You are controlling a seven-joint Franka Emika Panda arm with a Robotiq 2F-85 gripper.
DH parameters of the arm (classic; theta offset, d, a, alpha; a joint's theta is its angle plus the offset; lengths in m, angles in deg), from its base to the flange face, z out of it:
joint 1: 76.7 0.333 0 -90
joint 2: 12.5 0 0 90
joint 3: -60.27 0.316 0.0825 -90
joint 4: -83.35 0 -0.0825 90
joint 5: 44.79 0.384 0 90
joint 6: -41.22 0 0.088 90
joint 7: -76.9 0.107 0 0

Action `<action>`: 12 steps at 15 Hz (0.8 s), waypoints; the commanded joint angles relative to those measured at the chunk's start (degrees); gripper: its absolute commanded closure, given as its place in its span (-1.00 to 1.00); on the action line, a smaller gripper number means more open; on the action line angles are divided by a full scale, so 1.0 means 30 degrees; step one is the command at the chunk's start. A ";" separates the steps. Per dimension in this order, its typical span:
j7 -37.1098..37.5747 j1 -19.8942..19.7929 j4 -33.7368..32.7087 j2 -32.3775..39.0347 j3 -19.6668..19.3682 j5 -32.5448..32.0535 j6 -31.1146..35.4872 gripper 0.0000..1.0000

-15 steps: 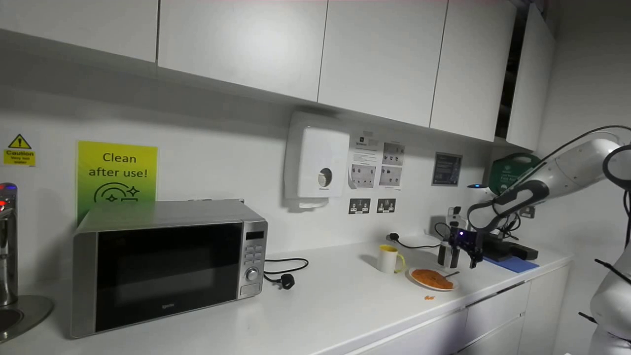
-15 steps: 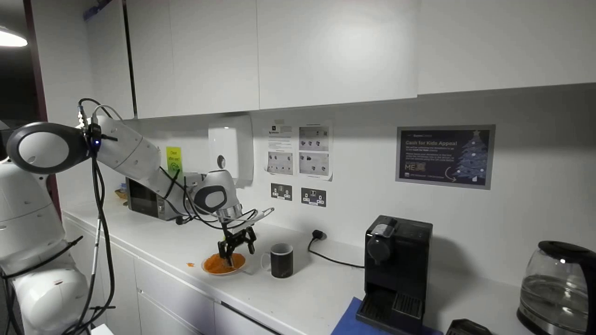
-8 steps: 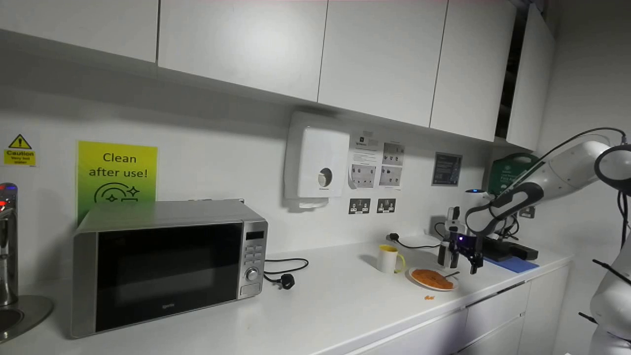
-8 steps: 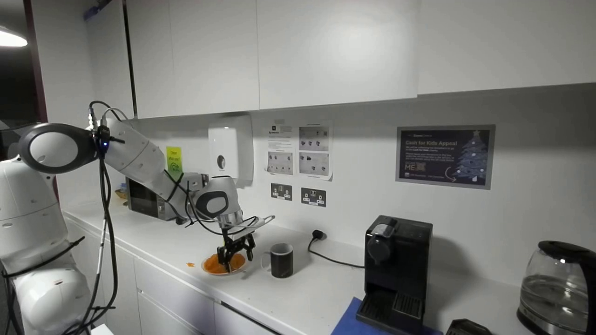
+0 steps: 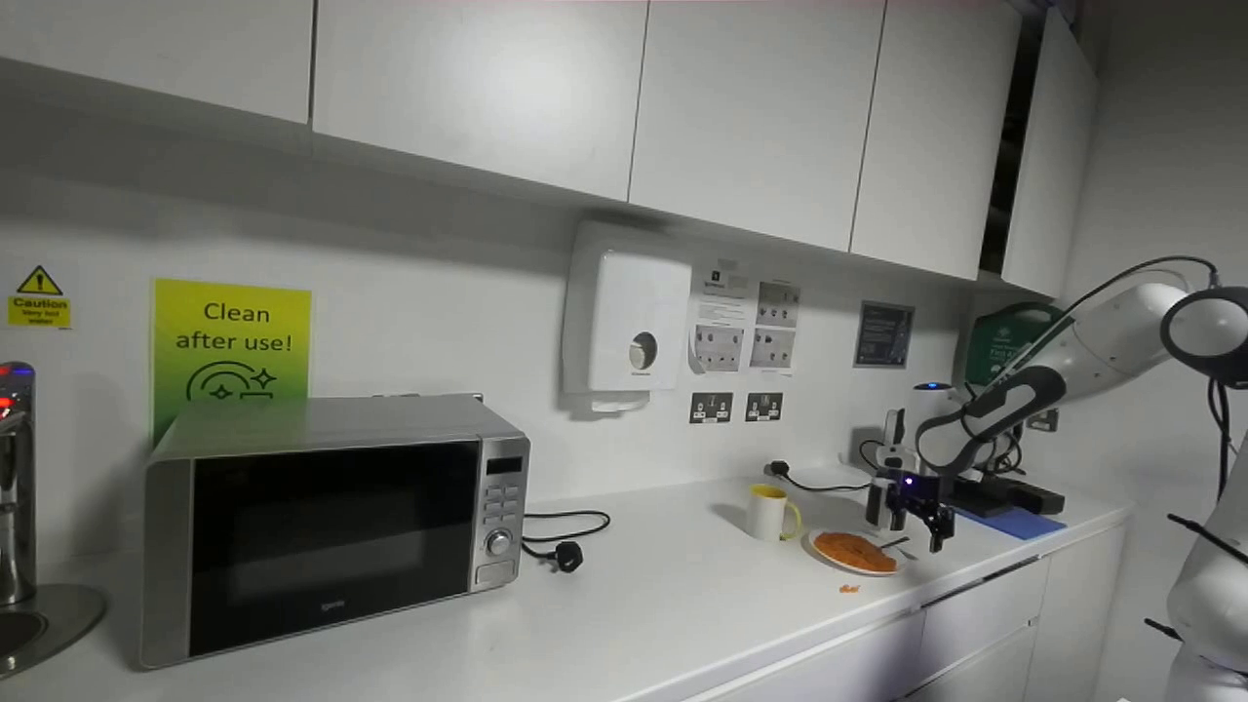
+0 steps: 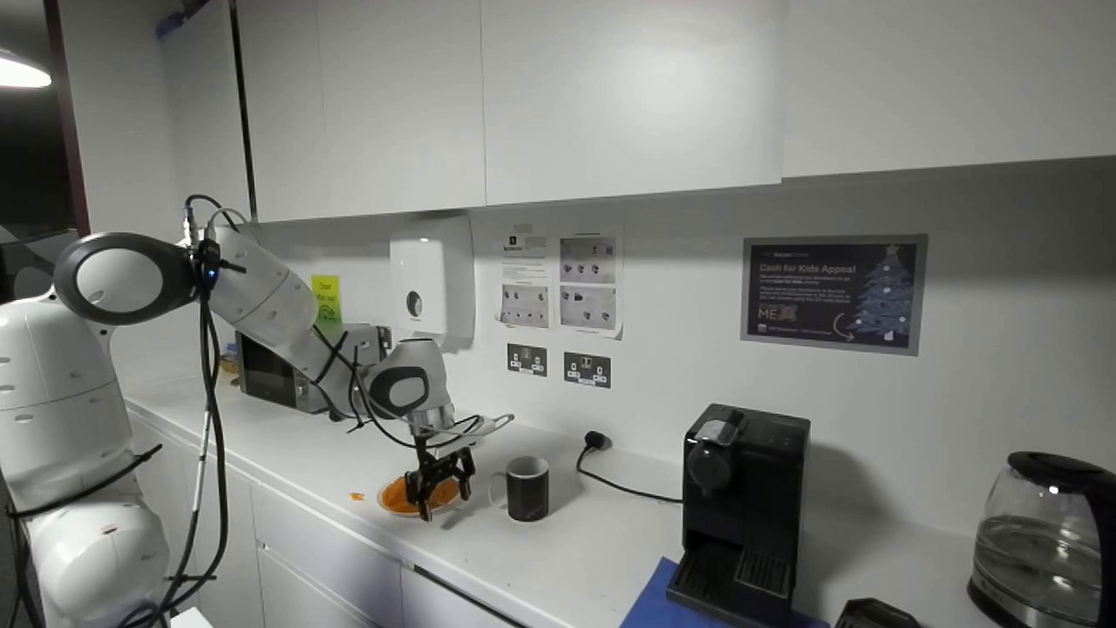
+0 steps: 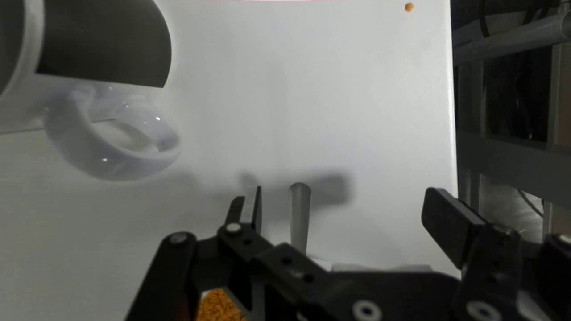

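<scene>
With your gripper (image 7: 342, 198) wide and empty, centre it squarely over the utensil handle (image 7: 299, 218) before you squeeze, clear of the mug (image 7: 109, 44).

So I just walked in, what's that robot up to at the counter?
A robot arm holds its tool open near a plate of orange food. The handle of a utensil shows between the parted jaws in the wrist view, but nothing is gripped. A dark mug stands close by, and a yellow-handled mug also stands near the plate. Some orange scraps lie on the counter.
</scene>
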 commanded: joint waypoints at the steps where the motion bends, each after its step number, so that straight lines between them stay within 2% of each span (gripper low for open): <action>1: -0.0451 -0.0215 -0.0250 0.0369 0.0218 0.0307 0.0148 -0.50; 2: -0.0431 -0.0228 -0.0257 0.0424 0.0232 0.0297 0.0180 -0.29; 9: -0.0357 -0.0264 -0.0320 0.0560 0.0246 0.0250 0.0280 0.79; 11: -0.0299 -0.0273 -0.0340 0.0589 0.0254 0.0190 0.0288 1.00; 12: -0.0266 -0.0281 -0.0354 0.0601 0.0258 0.0146 0.0305 1.00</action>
